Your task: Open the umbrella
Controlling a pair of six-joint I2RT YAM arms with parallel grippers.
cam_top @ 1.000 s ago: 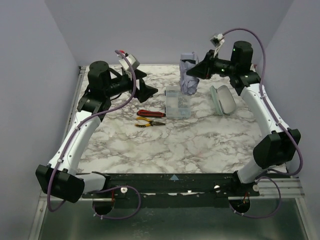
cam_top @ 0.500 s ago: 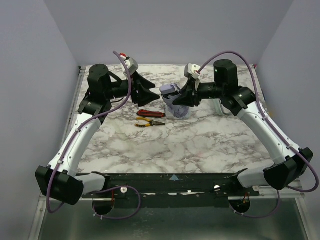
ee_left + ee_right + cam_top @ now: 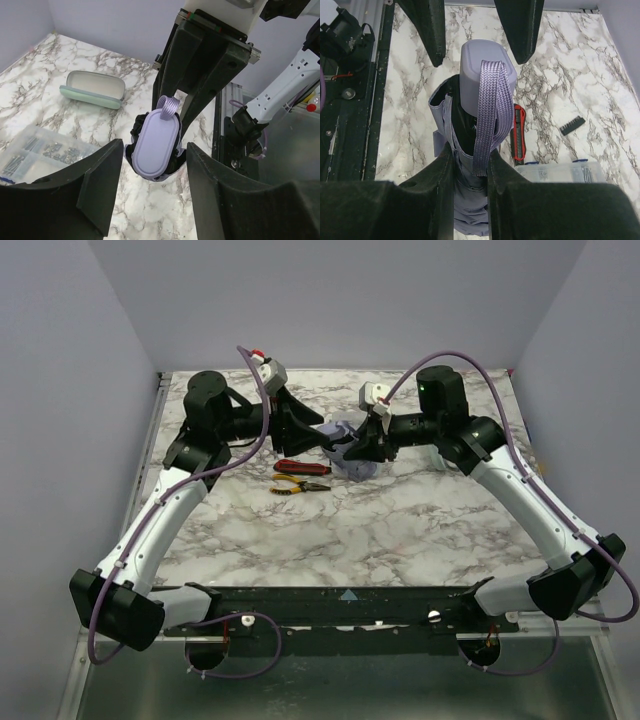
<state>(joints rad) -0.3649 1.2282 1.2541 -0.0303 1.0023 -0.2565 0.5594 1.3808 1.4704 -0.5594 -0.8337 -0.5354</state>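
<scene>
— Umbrella [image 3: 470, 60]?
— Held above mid-surface [image 3: 400, 520], clamped in the right gripper [image 3: 470, 170]; long axis lay left-right, handle [image 3: 156, 145] pointed left.
— Left gripper [image 3: 312, 426]?
— Half open, flanked the handle, gripped nothing.

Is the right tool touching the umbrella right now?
Touching. The right wrist view shows the right tool with its fingers closed on the folded canopy of the umbrella, with no gap on either side.

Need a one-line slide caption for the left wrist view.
Open left pincer faces the handle end of the folded umbrella, held out by the right pincer above the marble table.
</scene>
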